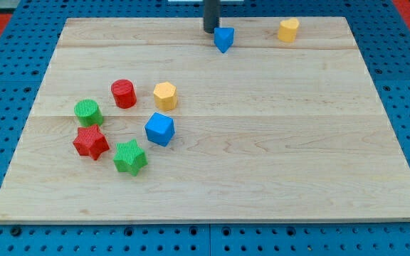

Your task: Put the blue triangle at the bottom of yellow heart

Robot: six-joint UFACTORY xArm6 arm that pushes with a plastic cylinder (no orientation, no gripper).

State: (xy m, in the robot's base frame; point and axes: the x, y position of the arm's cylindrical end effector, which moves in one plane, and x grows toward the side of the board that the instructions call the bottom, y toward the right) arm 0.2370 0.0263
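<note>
The blue triangle (pixel 223 39) lies near the view's top edge of the wooden board, a little right of centre. The yellow heart (pixel 287 30) lies to its right, also near the top edge, with a gap between them. My tip (pixel 210 30) is the end of the dark rod coming down from the view's top. It stands just left of the blue triangle, close to or touching its left side.
A cluster sits at the view's left: a red cylinder (pixel 123 93), a yellow hexagon (pixel 165 95), a green cylinder (pixel 88 112), a blue cube (pixel 159 129), a red star (pixel 91 142) and a green star (pixel 129 156). The wooden board (pixel 262 163) lies on a blue pegboard.
</note>
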